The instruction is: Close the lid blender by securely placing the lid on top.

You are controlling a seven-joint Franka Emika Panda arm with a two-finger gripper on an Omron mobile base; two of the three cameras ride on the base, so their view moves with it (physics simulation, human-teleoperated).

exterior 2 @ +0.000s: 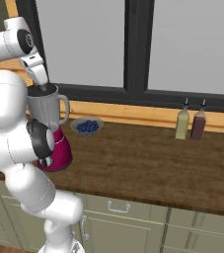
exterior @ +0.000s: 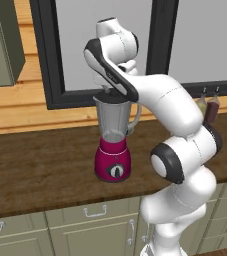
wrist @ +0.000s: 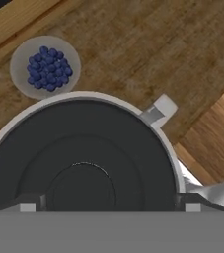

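**Q:** What sits closest under the hand camera?

**A:** The lid (wrist: 84, 158), a dark round disc with a raised centre, seated in the mouth of the blender (wrist: 165, 106). The pale rim of the jar rings it, and the jar's handle juts out on the upper right of that ring. My two fingertips (wrist: 27, 207) stand at the lower corners of that view, one on each side of the lid, spread as wide as they go and clamped on nothing.

**Q:** Where does the blender stand?

**A:** On the wooden counter (exterior: 40, 160), in front of the dark-framed window (exterior: 50, 75). In the left base view its magenta base with the round dial faces forward and the clear jar (exterior: 112, 117) rises above it, handle to the right. My gripper (exterior: 106, 92) hangs right at the jar's top there, though I cannot tell from that view whether it touches the lid. From the right base view the blender (exterior 2: 49, 111) is partly behind my own arm, with my gripper (exterior 2: 40, 84) over its dark top.

**Q:** What else is on the counter?

**A:** A small grey bowl of blueberries (wrist: 44, 67) lies just beside the blender, toward the wall. Two small bottles, one pale (exterior 2: 182, 123) and one dark (exterior 2: 199, 124), stand side by side well apart from it, near the window sill. Pale green cabinet drawers (exterior: 92, 225) run below the counter edge.
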